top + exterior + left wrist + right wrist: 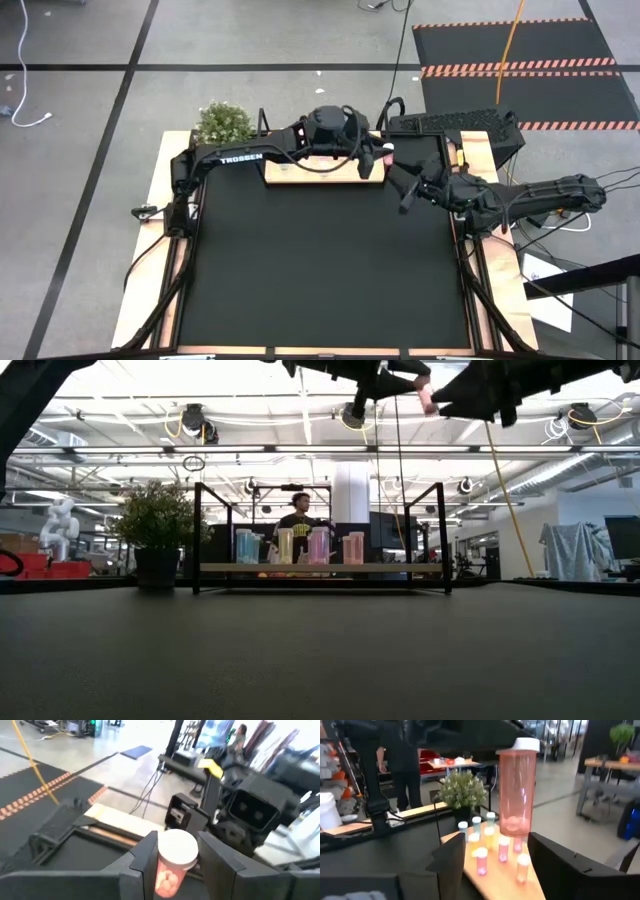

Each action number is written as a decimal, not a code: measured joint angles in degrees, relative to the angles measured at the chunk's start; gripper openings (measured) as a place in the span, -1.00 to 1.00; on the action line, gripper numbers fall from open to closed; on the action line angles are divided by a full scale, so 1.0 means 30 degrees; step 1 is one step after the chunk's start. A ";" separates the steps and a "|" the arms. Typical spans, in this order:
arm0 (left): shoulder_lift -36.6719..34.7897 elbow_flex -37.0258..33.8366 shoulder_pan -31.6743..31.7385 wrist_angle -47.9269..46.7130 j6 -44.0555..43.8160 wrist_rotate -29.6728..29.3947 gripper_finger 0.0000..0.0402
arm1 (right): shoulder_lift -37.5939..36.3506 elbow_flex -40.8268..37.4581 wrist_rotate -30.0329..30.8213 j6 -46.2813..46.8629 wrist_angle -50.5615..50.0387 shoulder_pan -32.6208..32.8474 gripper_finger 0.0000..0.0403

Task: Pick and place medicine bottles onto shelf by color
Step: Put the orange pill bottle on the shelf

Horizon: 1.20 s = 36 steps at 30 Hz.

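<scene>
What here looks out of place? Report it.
Nothing stands out. The small white-capped bottles stand upright on the light wooden shelf. The left gripper holds a pink white-capped bottle upright; the right gripper waits beside the shelf.

Bright, even overhead light; ceiling lamps (pixel 195 422) glare in low view, arms silhouetted. Matte table (pixel 320 260) shows no distinct shadows. Both wrist views soft; near bottle (pixel 517 790) blurred.

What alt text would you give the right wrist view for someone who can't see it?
A pink bottle with a white cap is up close, above a wooden shelf holding blue, yellow and pink bottles. The right gripper's dark fingers stand apart below; a plant sits behind.
</scene>
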 joint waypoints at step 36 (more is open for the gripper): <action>0.0015 -0.0020 -0.0672 -0.5512 0.6799 0.1534 0.07 | 0.0203 0.0000 -0.3379 -0.0451 -0.4793 -0.0103 -0.49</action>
